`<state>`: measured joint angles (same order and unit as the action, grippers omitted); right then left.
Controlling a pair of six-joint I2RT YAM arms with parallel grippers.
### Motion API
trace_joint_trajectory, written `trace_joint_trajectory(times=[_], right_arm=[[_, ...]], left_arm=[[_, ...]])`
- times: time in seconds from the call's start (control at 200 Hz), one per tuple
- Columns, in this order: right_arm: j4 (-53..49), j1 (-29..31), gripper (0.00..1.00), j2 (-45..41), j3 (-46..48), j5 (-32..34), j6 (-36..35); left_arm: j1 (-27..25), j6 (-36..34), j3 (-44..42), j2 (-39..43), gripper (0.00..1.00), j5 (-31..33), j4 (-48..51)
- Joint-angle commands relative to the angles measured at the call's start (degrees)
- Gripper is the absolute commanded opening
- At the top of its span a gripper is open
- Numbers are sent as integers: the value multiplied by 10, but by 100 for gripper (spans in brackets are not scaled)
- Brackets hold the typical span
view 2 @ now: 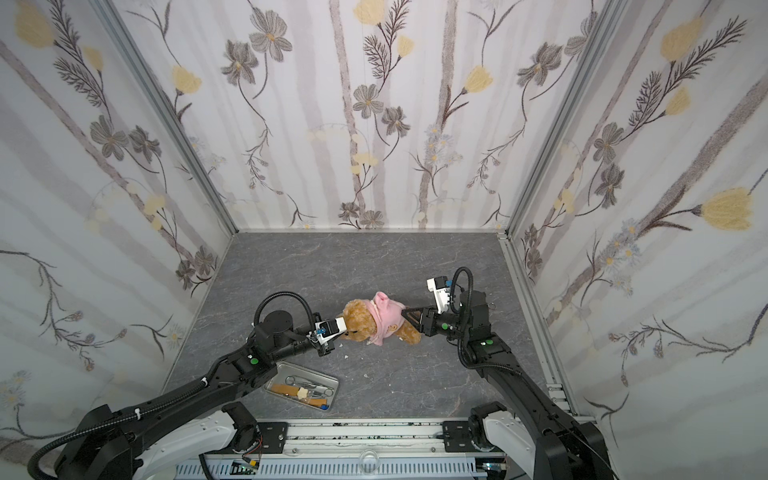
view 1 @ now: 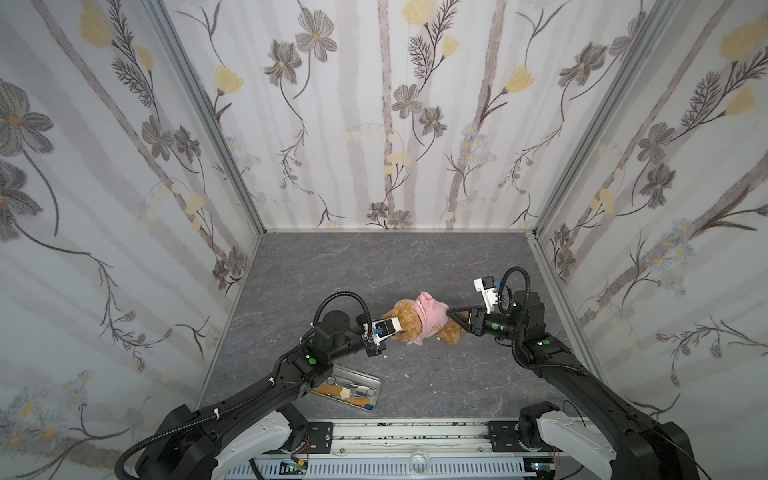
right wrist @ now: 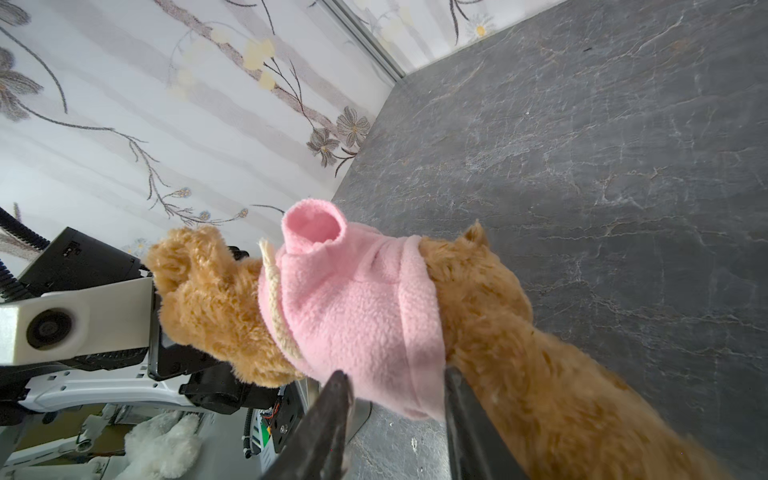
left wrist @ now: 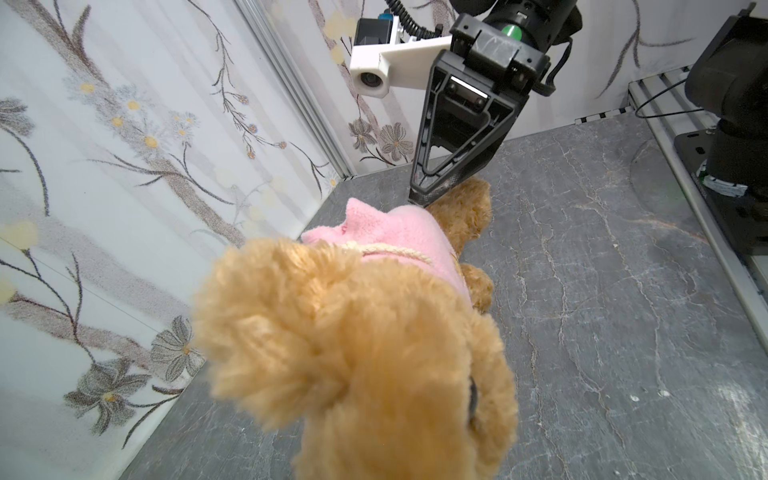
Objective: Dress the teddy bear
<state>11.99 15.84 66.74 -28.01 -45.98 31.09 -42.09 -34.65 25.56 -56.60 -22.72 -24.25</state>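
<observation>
Teddy bear (view 1: 409, 322) is held up lengthwise above the table (view 1: 374, 266) between my tools, head toward my left tool (view 1: 397, 328), clamped there; my right tool (right wrist: 395, 372) straddles the shirt (right wrist: 357, 307) hem, half-apart, grip unclear.

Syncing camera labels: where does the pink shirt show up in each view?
Top view: pink shirt just right of centre, lower half.
Top view: pink shirt about mid-width, lower half.
Left wrist: pink shirt centre, just above middle, beyond the furry head.
Right wrist: pink shirt centre of frame.
Shared landmark: the teddy bear wearing it, head sticking out of the collar.
</observation>
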Motion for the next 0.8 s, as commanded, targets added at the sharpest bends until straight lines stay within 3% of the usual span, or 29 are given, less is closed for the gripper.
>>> trace_joint_trajectory(times=[0.0,0.225,0.455,0.655,0.794], right_arm=[[76,0,40,14,12,-31,32],[108,-2,39,43,15,-37,44],[165,-8,9,50,42,-30,88],[189,-20,2,22,79,21,124],[194,-29,0,-4,103,67,138]], left_arm=[[-4,-18,-3,4,0,0,-41],[-8,-22,-5,4,0,-3,-41],[-9,-20,-8,5,0,-1,-41],[-8,8,-4,6,0,20,-45],[-10,76,4,6,0,86,-62]])
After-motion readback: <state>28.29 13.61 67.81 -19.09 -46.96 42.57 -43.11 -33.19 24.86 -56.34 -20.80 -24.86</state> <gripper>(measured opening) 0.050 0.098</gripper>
